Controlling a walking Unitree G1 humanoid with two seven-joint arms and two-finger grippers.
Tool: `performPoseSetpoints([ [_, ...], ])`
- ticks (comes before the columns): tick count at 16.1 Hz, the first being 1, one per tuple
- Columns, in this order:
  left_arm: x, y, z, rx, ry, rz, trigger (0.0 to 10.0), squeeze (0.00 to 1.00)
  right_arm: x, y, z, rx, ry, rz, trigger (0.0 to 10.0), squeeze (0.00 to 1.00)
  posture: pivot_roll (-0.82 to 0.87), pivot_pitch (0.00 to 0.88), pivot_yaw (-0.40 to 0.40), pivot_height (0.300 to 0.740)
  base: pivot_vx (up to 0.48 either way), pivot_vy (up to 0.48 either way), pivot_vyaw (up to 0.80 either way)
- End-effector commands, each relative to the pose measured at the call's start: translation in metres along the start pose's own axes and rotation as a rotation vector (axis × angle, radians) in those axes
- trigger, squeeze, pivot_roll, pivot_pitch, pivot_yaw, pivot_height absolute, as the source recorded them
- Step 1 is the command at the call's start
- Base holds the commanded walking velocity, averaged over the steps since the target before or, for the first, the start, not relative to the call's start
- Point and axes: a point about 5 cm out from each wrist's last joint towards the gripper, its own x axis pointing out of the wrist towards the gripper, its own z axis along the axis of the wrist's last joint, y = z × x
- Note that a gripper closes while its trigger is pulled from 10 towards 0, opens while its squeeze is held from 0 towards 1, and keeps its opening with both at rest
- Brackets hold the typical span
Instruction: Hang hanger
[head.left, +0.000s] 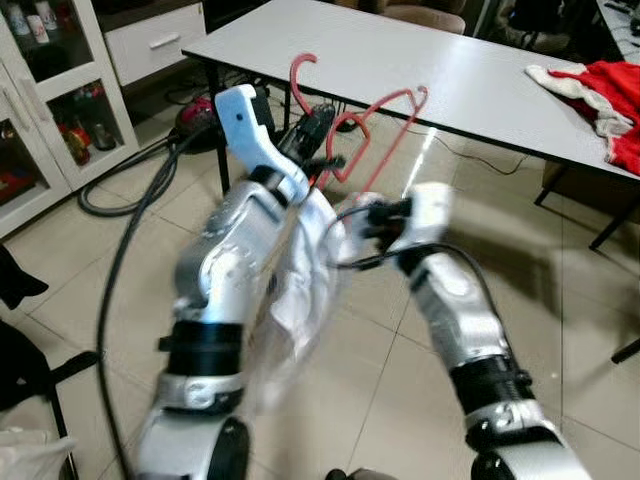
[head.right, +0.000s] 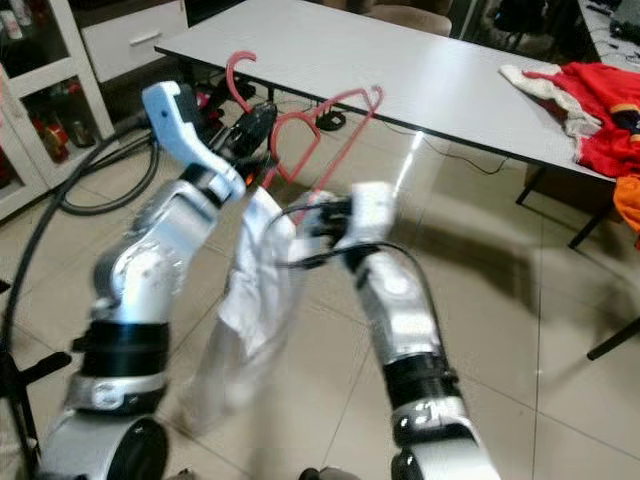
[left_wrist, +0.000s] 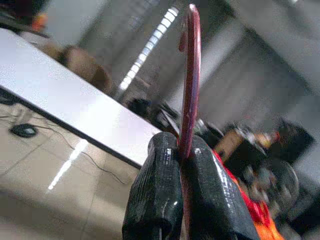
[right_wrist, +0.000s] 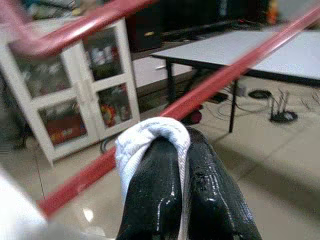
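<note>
The left claw (head.left: 318, 140) is raised in front of the robot, over the tiled floor (head.left: 560, 330) and short of the near edge of the white bench (head.left: 420, 70). Its two black fingers (left_wrist: 155, 195) are closed together on the red hanger (head.left: 385, 125), gripping the shaft just below the hook. The hook points upward and away from the robot, and the hanger frame extends to the right of the claw.

The right claw (right_wrist: 182, 150) is lower and to the right of the left claw, at the underside of the hanger. Its fingers (right_wrist: 210, 190) are pressed together on a fold of white cloth (right_wrist: 150, 132). The red bar of the hanger passes just behind that fold. The rest of the white garment (head.right: 255, 290) hangs down between the two silver arms; its outline is blurred.

A red and white garment (head.left: 600, 95) lies on the far right of the bench. A white cabinet with glass doors (head.left: 50, 100) stands at the far left. Black cables (head.left: 140, 190) run across the floor in front of the cabinet.
</note>
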Motion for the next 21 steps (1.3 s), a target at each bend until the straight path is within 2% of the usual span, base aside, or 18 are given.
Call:
performPoseSetpoints([
  [1,0.005,0.005,-0.005,-0.027,0.012,0.079,10.0,0.0,0.002,0.01,0.023,-0.085,-0.1,0.058,0.0,0.0,-0.02,0.042,-0.106,0.74,0.0,0.0,0.0],
  [2,0.006,0.011,-0.008,-0.044,0.011,0.142,10.0,0.0,0.001,0.02,0.033,-0.122,-0.138,0.12,0.0,0.0,-0.02,0.043,-0.105,0.74,0.0,0.0,0.0],
  [4,0.007,0.029,-0.008,-0.088,-0.018,0.311,10.0,0.0,-0.005,0.036,0.037,-0.186,-0.149,0.245,0.0,0.0,-0.02,0.044,-0.108,0.74,0.0,0.0,0.0],
  [5,0.007,0.04,-0.007,-0.084,-0.035,0.407,10.0,0.0,-0.008,0.041,0.039,-0.214,-0.151,0.282,0.0,0.0,-0.02,0.044,-0.109,0.74,0.0,0.0,0.0],
  [6,0.007,0.044,-0.006,-0.079,-0.046,0.439,10.0,0.0,-0.01,0.043,0.04,-0.231,-0.156,0.301,0.0,0.0,-0.02,0.043,-0.108,0.74,0.0,0.0,0.0],
  [9,0.01,0.065,0.009,-0.003,-0.123,0.552,10.0,0.0,-0.024,0.053,0.049,-0.27,-0.166,0.401,0.0,0.0,-0.03,0.038,-0.104,0.74,0.0,0.0,0.0],
  [11,0.012,0.079,0.02,0.07,-0.176,0.627,10.0,0.0,-0.032,0.057,0.043,-0.303,-0.143,0.449,0.0,0.0,-0.03,0.037,-0.101,0.74,0.0,0.0,0.0],
  [13,0.015,0.084,0.021,0.105,-0.176,0.661,10.0,0.0,-0.03,0.063,0.053,-0.313,-0.187,0.433,0.0,0.0,-0.03,0.036,-0.1,0.74,0.0,0.0,0.0],
  [15,0.018,0.088,0.015,0.199,-0.159,0.685,10.0,0.0,-0.023,0.071,0.083,-0.325,-0.318,0.369,0.0,0.0,-0.03,0.032,-0.098,0.74,0.0,0.0,0.0],
  [16,0.018,0.089,0.008,0.228,-0.14,0.692,10.0,0.0,-0.022,0.075,0.094,-0.308,-0.356,0.367,0.0,0.0,-0.03,0.031,-0.096,0.74,0.0,0.0,0.0],
  [19,0.019,0.091,0.002,0.317,-0.124,0.708,10.0,0.0,-0.025,0.083,0.109,-0.276,-0.41,0.389,0.0,0.0,-0.03,0.034,-0.099,0.74,0.0,0.0,0.0],
  [20,0.021,0.088,-0.001,0.392,-0.118,0.682,10.0,0.0,-0.024,0.082,0.118,-0.229,-0.438,0.349,0.0,0.0,-0.04,0.035,-0.099,0.74,0.0,0.0,0.0],
  [21,0.022,0.087,-0.005,0.427,-0.111,0.666,10.0,0.0,-0.022,0.076,0.125,-0.198,-0.462,0.289,0.0,0.0,-0.04,0.035,-0.098,0.74,0.0,0.0,0.0],
])
